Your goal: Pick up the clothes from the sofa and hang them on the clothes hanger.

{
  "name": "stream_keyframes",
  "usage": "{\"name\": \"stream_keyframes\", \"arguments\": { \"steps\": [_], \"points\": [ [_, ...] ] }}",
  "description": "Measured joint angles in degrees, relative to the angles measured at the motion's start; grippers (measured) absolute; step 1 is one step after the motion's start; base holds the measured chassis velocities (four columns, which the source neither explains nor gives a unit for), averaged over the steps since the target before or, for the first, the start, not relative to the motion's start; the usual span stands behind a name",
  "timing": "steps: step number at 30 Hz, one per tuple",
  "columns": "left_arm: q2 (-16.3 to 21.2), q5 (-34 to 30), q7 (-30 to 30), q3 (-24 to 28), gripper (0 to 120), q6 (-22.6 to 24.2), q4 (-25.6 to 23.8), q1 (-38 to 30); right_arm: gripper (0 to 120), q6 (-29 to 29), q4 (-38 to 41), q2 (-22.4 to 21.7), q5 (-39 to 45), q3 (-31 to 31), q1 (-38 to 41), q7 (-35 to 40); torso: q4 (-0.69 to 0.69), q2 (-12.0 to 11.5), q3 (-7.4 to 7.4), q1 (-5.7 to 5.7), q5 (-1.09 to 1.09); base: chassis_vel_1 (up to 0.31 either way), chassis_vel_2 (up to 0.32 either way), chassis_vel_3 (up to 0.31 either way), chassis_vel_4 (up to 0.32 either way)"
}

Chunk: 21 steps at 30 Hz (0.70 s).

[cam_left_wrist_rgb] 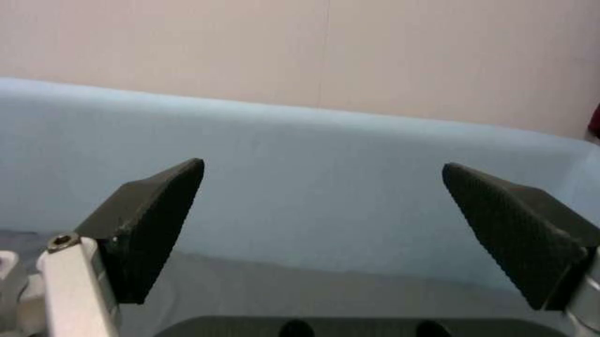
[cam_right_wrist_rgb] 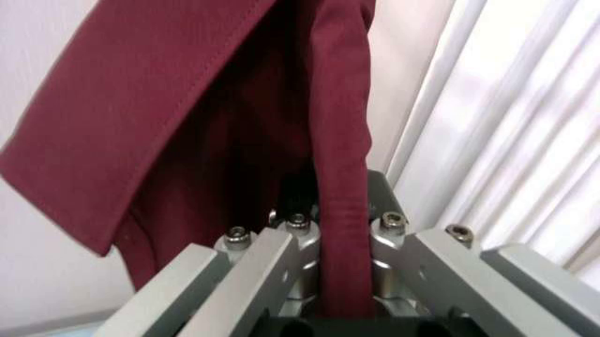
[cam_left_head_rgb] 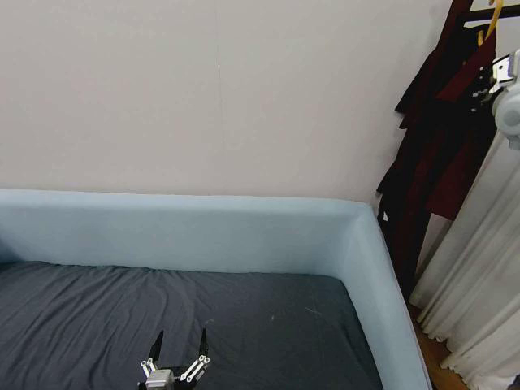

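Observation:
A dark red garment [cam_left_head_rgb: 457,138] hangs from a yellow hanger [cam_left_head_rgb: 491,24] at the upper right, beside black clothing [cam_left_head_rgb: 404,203]. My right gripper [cam_left_head_rgb: 492,81] is raised against the hanging red garment. In the right wrist view a fold of the red cloth [cam_right_wrist_rgb: 339,175] runs down between the metal fingers [cam_right_wrist_rgb: 253,246], which are shut on it. My left gripper [cam_left_head_rgb: 180,337] is low over the sofa's dark grey seat [cam_left_head_rgb: 268,317], open, with nothing between its black pads [cam_left_wrist_rgb: 154,210]. It faces the light blue sofa back [cam_left_wrist_rgb: 319,196].
The sofa's light blue right arm [cam_left_head_rgb: 382,284] runs toward me. White curtains [cam_left_head_rgb: 479,276] hang at the right, behind the clothes, above a strip of wooden floor [cam_left_head_rgb: 431,349]. A plain pale wall [cam_left_head_rgb: 203,89] stands behind the sofa.

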Motion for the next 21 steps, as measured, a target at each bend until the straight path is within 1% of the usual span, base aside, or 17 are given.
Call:
{"name": "stream_keyframes", "arguments": {
  "steps": [7,8,13,16,21],
  "points": [
    [0.41,0.04,0.04,-1.05,100,-0.29,-1.00,0.37,1,-1.23,-5.95,4.55,8.02,-3.83,5.24,8.30,-0.01,0.00,0.00,0.00,0.00,0.000,0.000,0.000,0.000],
    [0.41,0.04,0.04,-1.05,100,-0.29,-1.00,0.37,1,-1.23,-5.95,4.55,8.02,-3.83,5.24,8.30,-0.01,0.00,0.00,0.00,0.00,0.000,0.000,0.000,0.000],
    [0.35,0.04,0.05,-1.32,100,-0.86,-1.38,0.68,1,-1.27,-10.57,6.82,10.15,-8.06,8.80,10.08,-0.01,0.00,0.00,0.00,0.01,0.000,0.000,0.000,0.000],
    [0.30,0.01,0.05,-1.32,100,-0.93,-1.39,0.66,1,-1.27,-12.47,7.80,11.52,-9.48,10.00,10.76,-0.02,0.00,0.00,0.00,0.01,0.000,0.000,0.000,0.000],
    [0.28,-0.04,0.04,-1.25,100,-1.02,-1.50,0.55,1,-1.29,-16.38,10.67,14.38,-10.20,11.27,12.77,-0.02,0.00,0.00,-0.01,0.01,0.000,0.000,0.000,0.000]
  ]
}}
